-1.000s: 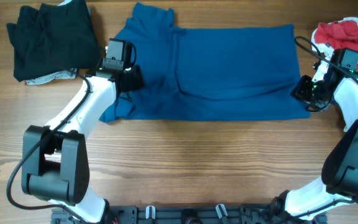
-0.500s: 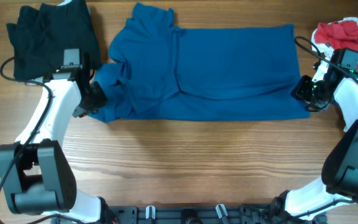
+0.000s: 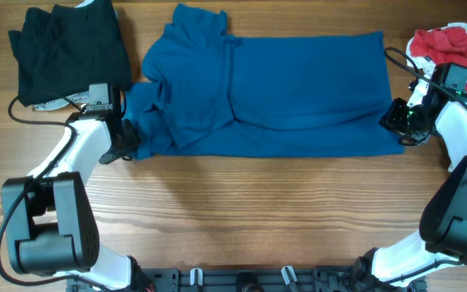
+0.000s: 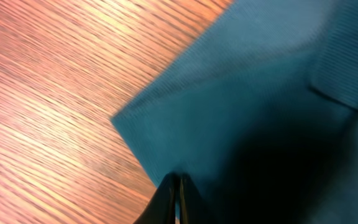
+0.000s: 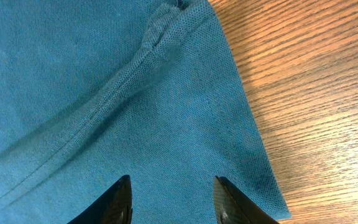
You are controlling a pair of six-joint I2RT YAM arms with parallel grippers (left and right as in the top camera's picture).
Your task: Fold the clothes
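Left end effector (image 4: 175, 180) tight on blue shirt (image 3: 298, 89) sleeve edge

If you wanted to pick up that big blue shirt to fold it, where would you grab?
Probably a near corner of the blue shirt, pinched from the outer side: it lies flat, so only edges offer a lip. The right gripper hangs open over the hem corner there.

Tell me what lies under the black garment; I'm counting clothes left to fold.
A pale grey garment pokes out beneath the black garment at its near edge; the rest, and anything else underneath, is covered.
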